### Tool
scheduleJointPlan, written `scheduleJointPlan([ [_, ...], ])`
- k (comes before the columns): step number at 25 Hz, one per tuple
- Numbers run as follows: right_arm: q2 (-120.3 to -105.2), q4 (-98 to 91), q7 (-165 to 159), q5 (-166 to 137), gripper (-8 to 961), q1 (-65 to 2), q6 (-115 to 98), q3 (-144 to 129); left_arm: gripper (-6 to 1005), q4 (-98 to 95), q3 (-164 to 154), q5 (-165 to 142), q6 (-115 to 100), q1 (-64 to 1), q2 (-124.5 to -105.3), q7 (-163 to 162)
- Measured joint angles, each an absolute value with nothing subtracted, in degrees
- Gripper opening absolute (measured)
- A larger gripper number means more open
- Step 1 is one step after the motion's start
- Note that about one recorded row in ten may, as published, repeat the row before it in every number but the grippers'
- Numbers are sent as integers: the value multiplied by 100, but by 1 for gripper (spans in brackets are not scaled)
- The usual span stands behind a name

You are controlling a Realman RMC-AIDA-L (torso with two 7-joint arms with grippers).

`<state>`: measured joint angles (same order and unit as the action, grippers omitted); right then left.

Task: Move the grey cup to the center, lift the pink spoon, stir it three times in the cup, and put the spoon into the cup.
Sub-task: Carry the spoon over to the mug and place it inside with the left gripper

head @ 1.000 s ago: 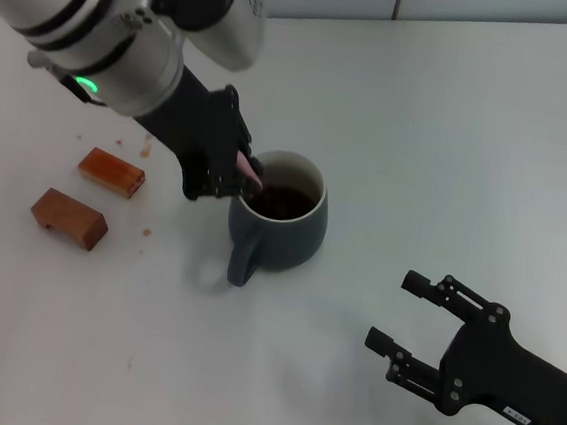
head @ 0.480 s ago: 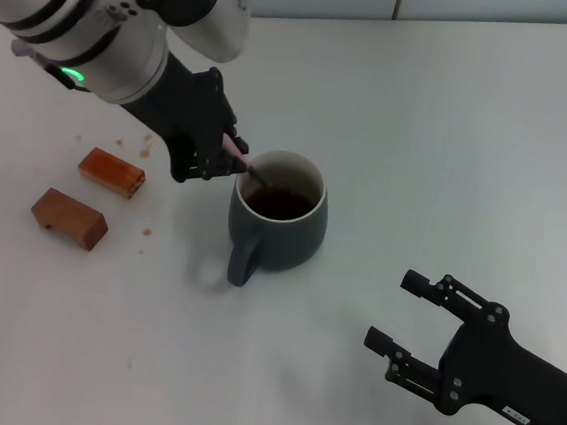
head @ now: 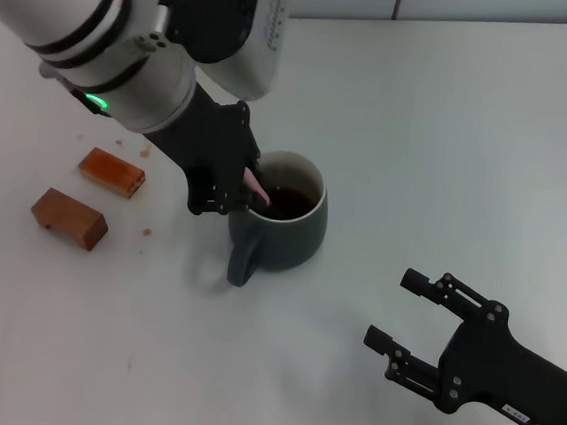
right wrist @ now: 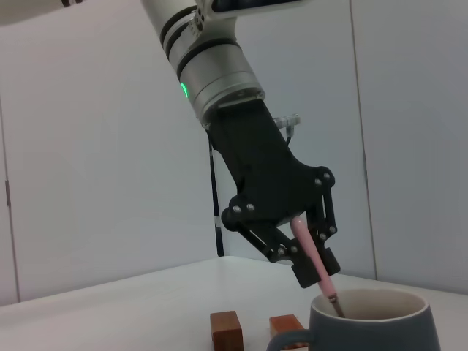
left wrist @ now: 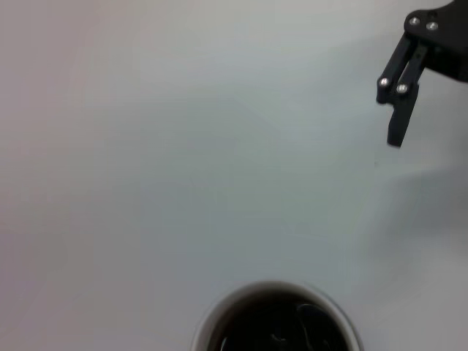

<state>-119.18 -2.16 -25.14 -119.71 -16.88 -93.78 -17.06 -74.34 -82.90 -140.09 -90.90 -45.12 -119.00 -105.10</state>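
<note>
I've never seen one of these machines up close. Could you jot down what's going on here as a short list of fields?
Cup: grey cup upright on the white table, handle toward the robot, dark contents inside
Spoon: pink spoon tilted, lower end dipped into the cup
Left end effector: shut on the spoon's handle, at the cup's rim
Right end effector: open, holding nothing, off to the cup's right and nearer the robot
Other items: two brown blocks left of the cup

White-silver arm [head: 129, 47], green light, black tool [head: 229, 172].
</note>
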Motion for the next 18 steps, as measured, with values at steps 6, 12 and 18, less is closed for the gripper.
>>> scheduleJointPlan([
  [6,-11918,-225,-2514,-11971,754,-1694,-9378,-1714,162,-7397,-7832,-14381,-8962,-4527,-11873,-10447],
  [12,-11912,-231,-2514,-11971,754,-1713,-9377,-1714,164,-7292,-7889,-13949,-8926,-4574,-11898,-10478],
  [18,-11910,-243,-2514,-11970,754,-1714,-9378,-1712,166,-7220,-7635,-13165,-8856,-4390,-11854,-10351],
])
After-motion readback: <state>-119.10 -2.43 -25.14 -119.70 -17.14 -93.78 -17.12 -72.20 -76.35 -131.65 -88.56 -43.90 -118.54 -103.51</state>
